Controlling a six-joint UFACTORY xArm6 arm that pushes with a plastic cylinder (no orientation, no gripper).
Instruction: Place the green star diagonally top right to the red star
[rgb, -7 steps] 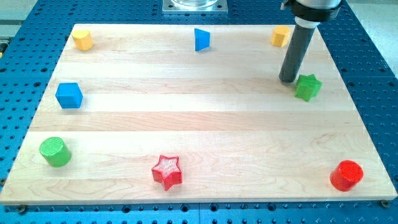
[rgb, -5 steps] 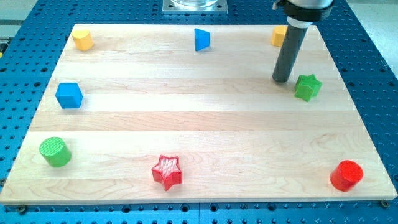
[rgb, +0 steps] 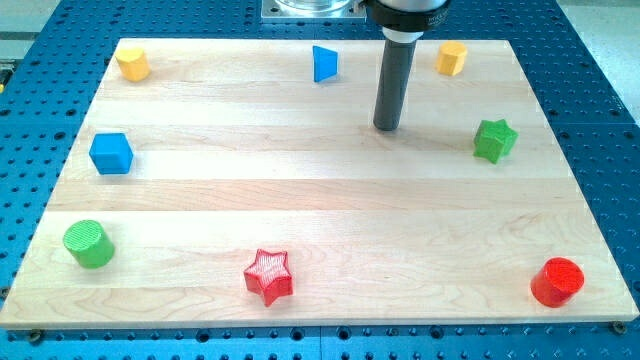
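Observation:
The green star (rgb: 495, 139) lies on the wooden board (rgb: 300, 190) at the view's right, upper half. The red star (rgb: 268, 275) lies near the board's bottom edge, left of centre. My tip (rgb: 386, 128) rests on the board well to the left of the green star and a little above its level, apart from it. It is far above and to the right of the red star. It touches no block.
A blue triangular block (rgb: 324, 63) sits top centre, a yellow block (rgb: 451, 58) top right, another yellow block (rgb: 133, 63) top left. A blue cube (rgb: 111, 153) and a green cylinder (rgb: 89, 244) are at the left. A red cylinder (rgb: 557, 281) is bottom right.
My tip has slid left, from right beside the green star to well away from it. The green star and the other blocks have not moved.

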